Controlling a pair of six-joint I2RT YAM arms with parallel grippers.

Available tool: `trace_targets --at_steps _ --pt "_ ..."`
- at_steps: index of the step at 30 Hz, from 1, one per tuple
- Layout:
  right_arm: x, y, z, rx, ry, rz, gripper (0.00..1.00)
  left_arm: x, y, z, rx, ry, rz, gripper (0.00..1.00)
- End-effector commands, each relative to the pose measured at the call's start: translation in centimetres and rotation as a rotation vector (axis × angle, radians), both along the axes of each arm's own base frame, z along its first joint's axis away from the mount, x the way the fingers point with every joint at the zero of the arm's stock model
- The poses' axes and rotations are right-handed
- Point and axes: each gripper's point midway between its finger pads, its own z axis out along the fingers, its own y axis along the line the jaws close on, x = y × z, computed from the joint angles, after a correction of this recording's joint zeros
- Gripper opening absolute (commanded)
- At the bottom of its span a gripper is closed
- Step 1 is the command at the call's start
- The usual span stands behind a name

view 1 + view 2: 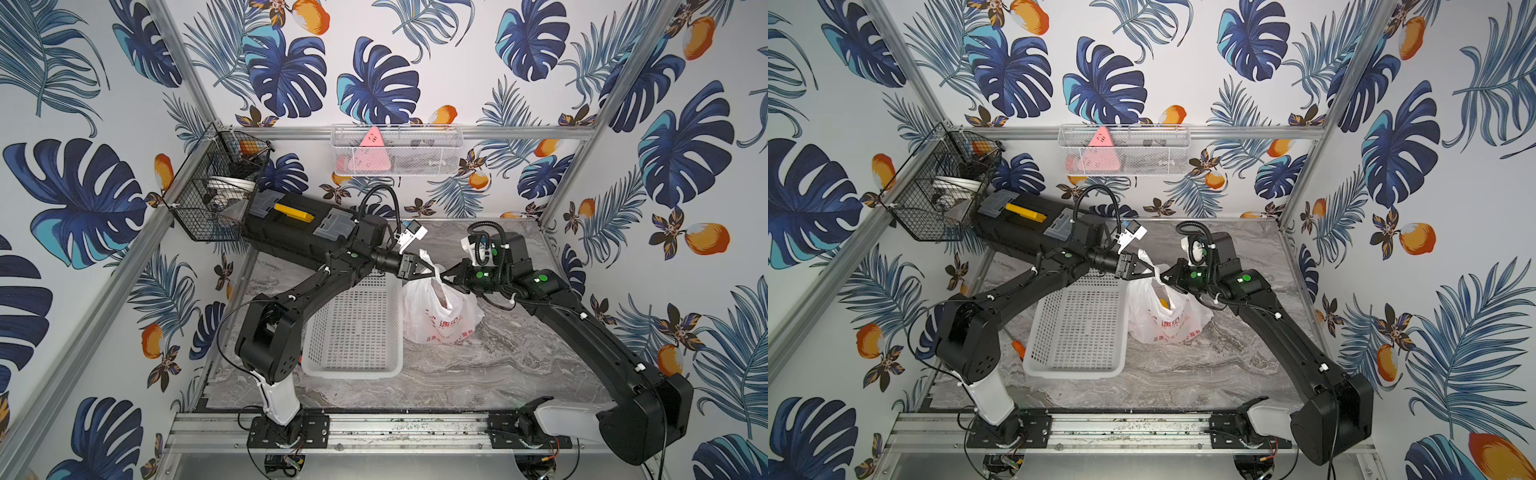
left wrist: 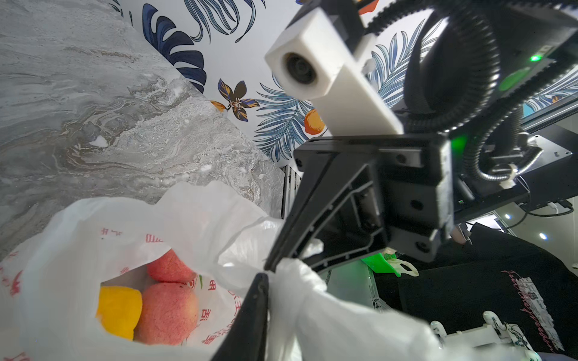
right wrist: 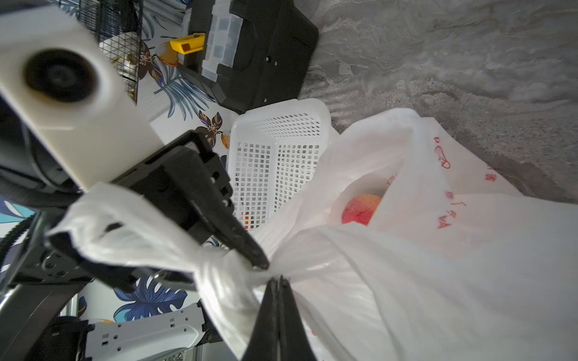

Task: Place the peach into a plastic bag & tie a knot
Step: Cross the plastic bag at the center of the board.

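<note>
Right gripper (image 3: 278, 281): fingers pressed together on the bunched handle film of the bag (image 1: 440, 320). Left gripper (image 1: 435, 271): fingers narrowly parted, film lying between them; grip uncertain. Tips almost met, left arm reaching from the left, right arm from the right, the bunch between them above the bag's mouth; neither nearer. Tying judged unfinished. Peach (image 2: 169, 312) sat inside. Bag stood on table (image 1: 498, 365), just right of basket (image 1: 353, 324); bare marble right and near.

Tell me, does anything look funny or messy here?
A small orange thing lies loose on the table right beside the white basket, outside it. It looks left behind: the fruit sits inside the bag. Nothing looks spilled or broken.
</note>
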Motion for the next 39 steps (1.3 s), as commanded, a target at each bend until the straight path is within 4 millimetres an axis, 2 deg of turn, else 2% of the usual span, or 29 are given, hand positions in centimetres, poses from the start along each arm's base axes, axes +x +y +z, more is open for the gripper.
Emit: trace_targets --at_steps 1,6,12,15,17,20,25,27,30,33,35,37,39 --pt "1.0 0.4 0.7 0.030 -0.032 -0.020 0.00 -0.6 0.2 0.9 -0.023 -0.024 -0.023 0.28" --pt "1.3 0.6 1.1 0.051 -0.039 -0.026 0.00 -1.5 0.6 0.1 -0.004 -0.004 -0.037 0.35" --pt "1.3 0.6 1.1 0.050 -0.038 -0.025 0.00 -1.8 1.4 0.0 -0.014 0.020 -0.034 0.37" --pt "1.1 0.7 1.6 0.054 -0.041 -0.016 0.00 -1.5 1.4 0.3 -0.030 0.028 -0.026 0.27" --pt "0.7 0.5 2.7 0.046 -0.063 -0.006 0.00 -1.2 1.3 0.5 -0.034 0.033 -0.023 0.20" --pt "0.3 0.3 4.3 0.038 -0.094 0.013 0.00 -0.3 1.5 0.5 -0.041 0.040 0.001 0.15" --pt "-0.7 0.7 4.7 0.033 -0.082 0.074 0.00 0.8 1.5 0.7 -0.054 0.049 0.030 0.11" --pt "-1.2 1.2 4.3 0.048 -0.068 0.096 0.00 0.9 1.6 0.9 -0.056 0.047 0.037 0.11" --pt "-1.7 1.8 2.2 0.033 -0.022 0.103 0.00 1.2 1.5 1.1 -0.064 0.047 0.042 0.10" --pt "-1.3 1.8 0.0 0.039 0.016 0.075 0.00 1.1 1.4 1.3 -0.072 0.048 0.038 0.10" --pt "-0.8 1.9 -0.3 0.049 0.013 0.056 0.00 0.9 1.5 1.2 -0.069 0.049 0.035 0.10" --pt "-0.4 1.7 -1.5 0.036 0.027 0.028 0.00 0.8 1.5 1.0 -0.062 0.052 0.034 0.12" --pt "0.0 1.7 -1.6 0.035 0.024 0.016 0.00 0.7 1.6 0.9 -0.059 0.057 0.036 0.13"
